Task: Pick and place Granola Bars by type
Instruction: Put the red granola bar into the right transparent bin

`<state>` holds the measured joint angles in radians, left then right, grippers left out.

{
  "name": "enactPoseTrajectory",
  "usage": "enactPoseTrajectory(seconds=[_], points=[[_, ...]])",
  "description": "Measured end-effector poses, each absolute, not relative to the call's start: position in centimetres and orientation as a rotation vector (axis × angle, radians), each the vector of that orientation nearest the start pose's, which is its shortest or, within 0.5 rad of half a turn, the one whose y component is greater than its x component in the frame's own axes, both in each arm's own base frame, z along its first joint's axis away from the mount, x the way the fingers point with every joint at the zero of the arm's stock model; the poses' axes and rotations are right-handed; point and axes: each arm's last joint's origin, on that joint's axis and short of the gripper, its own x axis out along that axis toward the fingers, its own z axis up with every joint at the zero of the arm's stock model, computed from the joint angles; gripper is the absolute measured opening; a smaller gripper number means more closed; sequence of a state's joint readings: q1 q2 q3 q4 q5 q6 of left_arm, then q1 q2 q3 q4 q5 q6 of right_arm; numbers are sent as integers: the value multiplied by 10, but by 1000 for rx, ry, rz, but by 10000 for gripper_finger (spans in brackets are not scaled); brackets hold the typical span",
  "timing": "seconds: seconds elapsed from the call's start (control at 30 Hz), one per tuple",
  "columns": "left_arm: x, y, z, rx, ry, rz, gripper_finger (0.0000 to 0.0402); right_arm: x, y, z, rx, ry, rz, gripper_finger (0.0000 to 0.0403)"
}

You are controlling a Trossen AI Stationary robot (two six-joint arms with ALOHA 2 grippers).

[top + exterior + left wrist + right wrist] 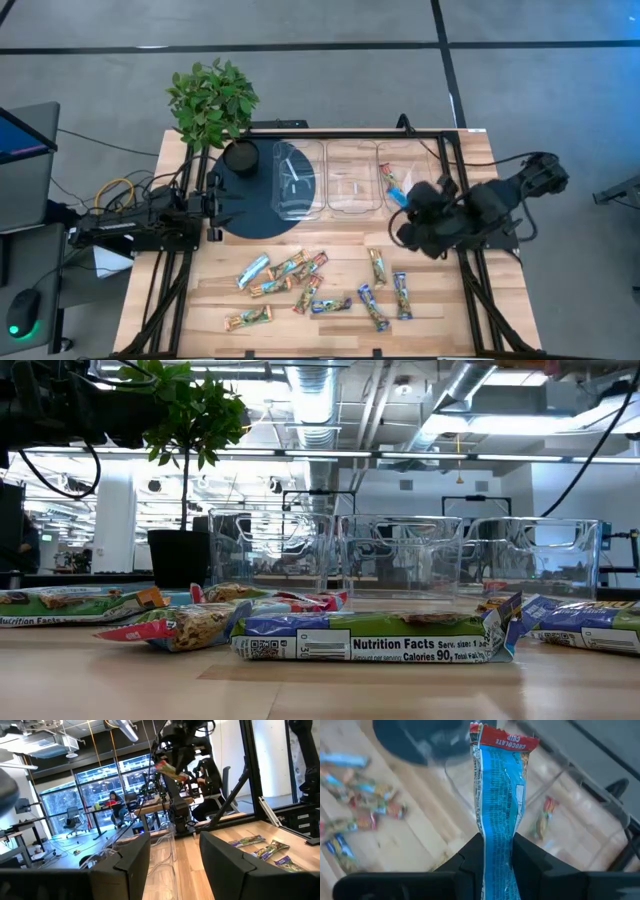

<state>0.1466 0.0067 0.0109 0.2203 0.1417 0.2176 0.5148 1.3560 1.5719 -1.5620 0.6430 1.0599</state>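
The right gripper (496, 851) pinches a blue bar (499, 805) whose red end reads "CHOCOLATE CHIP", above the clear bin (407, 176) nearest the table's right edge. Only the low view shows "Nutrition Facts, Calories 90" on a bar (375, 635) lying on the tabletop (470, 315). The left gripper (174, 857) waits near the left edge, fingers partly apart, empty.

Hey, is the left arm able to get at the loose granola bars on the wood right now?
Probably yes. The left gripper is empty with fingers open, parked at the table's left edge, and nothing stands between it and the scattered granola bars.
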Motion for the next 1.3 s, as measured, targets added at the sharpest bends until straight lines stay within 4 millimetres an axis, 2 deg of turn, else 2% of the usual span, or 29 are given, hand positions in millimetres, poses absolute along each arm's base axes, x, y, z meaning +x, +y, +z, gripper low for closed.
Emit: enactPoseTrajectory(seconds=[0.17,0.4,0.67,0.87,1.17,1.3], points=[[94,10,188,249,-222,29,167,177,68,382,228,865,-676,64],[94,10,188,249,-224,29,167,161,40,358,263,894,-806,63],[94,10,188,250,-224,30,167,143,7,332,386,826,-976,62],[94,11,188,256,-222,57,167,145,-17,303,421,785,-1032,62],[94,11,188,272,-220,70,167,163,-53,261,497,840,-958,62],[94,11,188,271,-219,77,167,168,-70,248,504,880,-995,62]])
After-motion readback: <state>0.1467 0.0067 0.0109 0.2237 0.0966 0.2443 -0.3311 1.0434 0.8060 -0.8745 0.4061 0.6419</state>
